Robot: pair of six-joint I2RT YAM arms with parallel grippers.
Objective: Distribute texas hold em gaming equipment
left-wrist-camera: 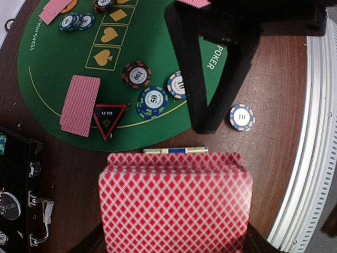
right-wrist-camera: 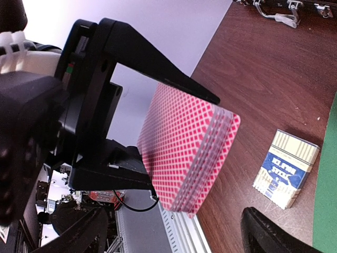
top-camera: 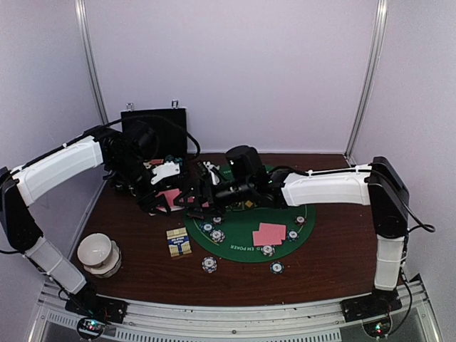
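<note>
My left gripper (top-camera: pixel 169 199) is shut on a deck of pink-backed playing cards (left-wrist-camera: pixel 174 203) and holds it above the table, left of the green poker mat (top-camera: pixel 246 249). The deck also shows in the right wrist view (right-wrist-camera: pixel 187 150), clamped between the left gripper's black fingers (right-wrist-camera: pixel 152 63). My right gripper (top-camera: pixel 201 191) is open and empty, facing the deck's end, with its fingers (right-wrist-camera: pixel 279 234) spread wide. A red triangle marker (left-wrist-camera: pixel 109 118), a small pile of cards (left-wrist-camera: pixel 80 104) and striped chips (left-wrist-camera: pixel 153 100) lie on the mat. Two chips lie off it.
A blue-and-yellow card box (top-camera: pixel 179 242) lies on the wood under the deck. The black case (top-camera: pixel 153 132) stands open at the back left. A white bowl (top-camera: pixel 98 253) sits front left. More cards (top-camera: pixel 269 233) and chips (top-camera: pixel 209 264) lie on and by the mat.
</note>
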